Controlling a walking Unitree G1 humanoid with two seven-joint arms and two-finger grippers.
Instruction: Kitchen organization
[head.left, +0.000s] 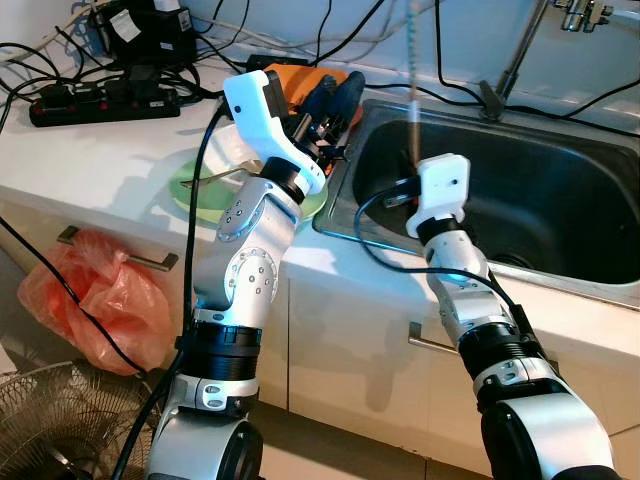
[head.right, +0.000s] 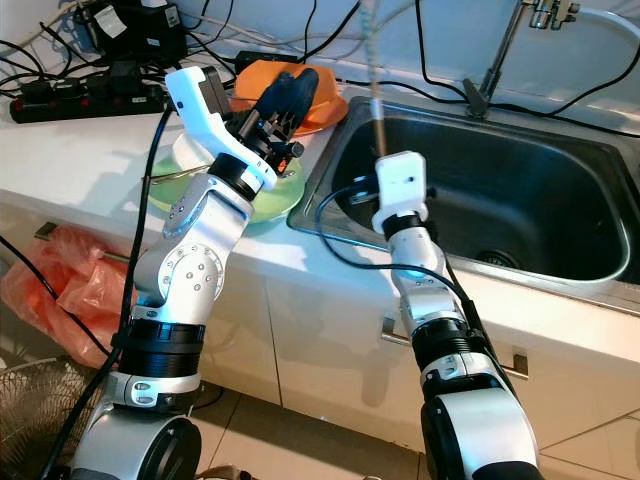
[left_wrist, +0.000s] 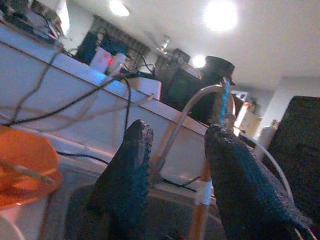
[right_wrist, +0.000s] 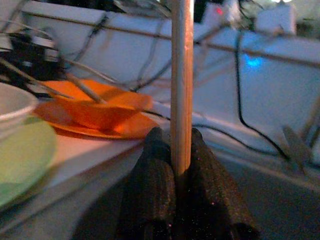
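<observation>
Right wrist view: a wooden stick (right_wrist: 181, 75) was pinched upright by the right gripper (right_wrist: 175, 150) above the sink (head.left: 560, 230). The left gripper (left_wrist: 172, 165) was held spread, empty. A slip into the basin was judged possible, given the thin hold.

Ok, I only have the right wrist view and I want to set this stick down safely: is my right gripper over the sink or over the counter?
Observer: Over the sink. The right gripper holds the wooden stick upright just inside the basin's left rim.
Operator: Where is the left gripper?
Observer: The left gripper hovers over the counter, above the green plate and close to the orange bowl.
Operator: Is it carrying anything?
Observer: No. In the left wrist view its fingers stand apart with nothing between them.
</observation>
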